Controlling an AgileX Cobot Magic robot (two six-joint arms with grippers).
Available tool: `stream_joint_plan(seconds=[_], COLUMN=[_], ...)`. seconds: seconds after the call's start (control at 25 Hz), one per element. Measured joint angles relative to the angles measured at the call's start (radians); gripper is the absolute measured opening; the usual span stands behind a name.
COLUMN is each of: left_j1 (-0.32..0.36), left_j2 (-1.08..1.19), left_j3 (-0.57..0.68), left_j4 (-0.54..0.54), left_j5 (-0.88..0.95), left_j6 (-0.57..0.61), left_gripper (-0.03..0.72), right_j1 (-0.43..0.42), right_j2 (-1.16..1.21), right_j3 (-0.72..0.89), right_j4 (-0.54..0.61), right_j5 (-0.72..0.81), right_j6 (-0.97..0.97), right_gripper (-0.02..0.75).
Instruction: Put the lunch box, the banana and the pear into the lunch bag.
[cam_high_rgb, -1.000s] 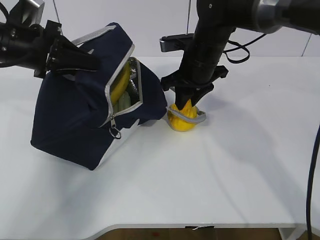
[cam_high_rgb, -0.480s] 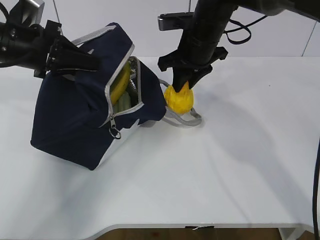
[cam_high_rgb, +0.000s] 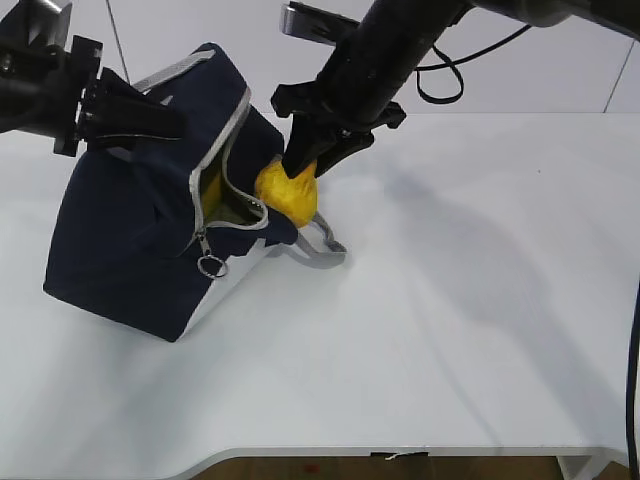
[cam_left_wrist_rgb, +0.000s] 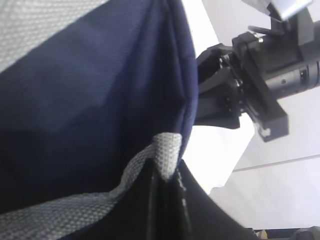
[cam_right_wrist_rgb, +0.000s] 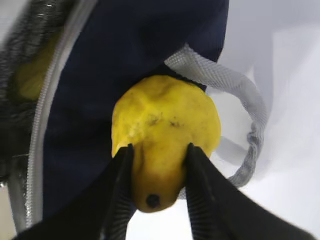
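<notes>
The right tool (cam_high_rgb: 303, 172) grips the pear (cam_high_rgb: 287, 193) beside the bag (cam_high_rgb: 130, 250) opening; the left tool (cam_high_rgb: 165, 125) pinches the bag. Next it must go inside.

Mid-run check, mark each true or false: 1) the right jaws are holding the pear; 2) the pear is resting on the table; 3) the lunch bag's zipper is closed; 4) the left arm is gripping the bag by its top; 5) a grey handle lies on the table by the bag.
1) True: the right gripper is shut on the pear.
2) False: it is held in the air beside the lunch bag opening.
3) False: the zipper gapes open.
4) True: the left gripper pinches the bag's top.
5) True: the grey handle lies on the table.
</notes>
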Motion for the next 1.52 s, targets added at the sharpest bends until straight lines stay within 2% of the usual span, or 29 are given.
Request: stream_joint_plan(seconds=[0.28, 0.52, 0.84, 1.2, 1.52], left_j1=[0.021, 0.062, 0.085, 0.087, 0.087], left_j2=[0.0, 0.0, 0.0, 0.0, 0.0], left_j3=[0.0, 0.0, 0.0, 0.0, 0.0], left_j4=[0.0, 0.0, 0.0, 0.0, 0.0], left_j5=[0.01, 0.018, 0.031, 0.04, 0.04], left_j6=[0.0, 0.0, 0.0, 0.0, 0.0], left_gripper=[0.013, 0.013, 0.013, 0.012, 0.012], right_j1=[0.0, 0.0, 0.002, 0.004, 0.054], right_j2=[0.001, -0.019, -0.044, -0.009, 0.017], right_j3=[-0.065, -0.134, -0.14, -0.14, -0.14], right_j4=[-0.058, -0.059, 0.092, 0.125, 0.135], right_j5=[0.005, 0.007, 0.011, 0.011, 0.011], right_j6=[-0.01, -0.002, 0.002, 0.002, 0.002], right_gripper=[0.249, 0.249, 0.249, 0.248, 0.248])
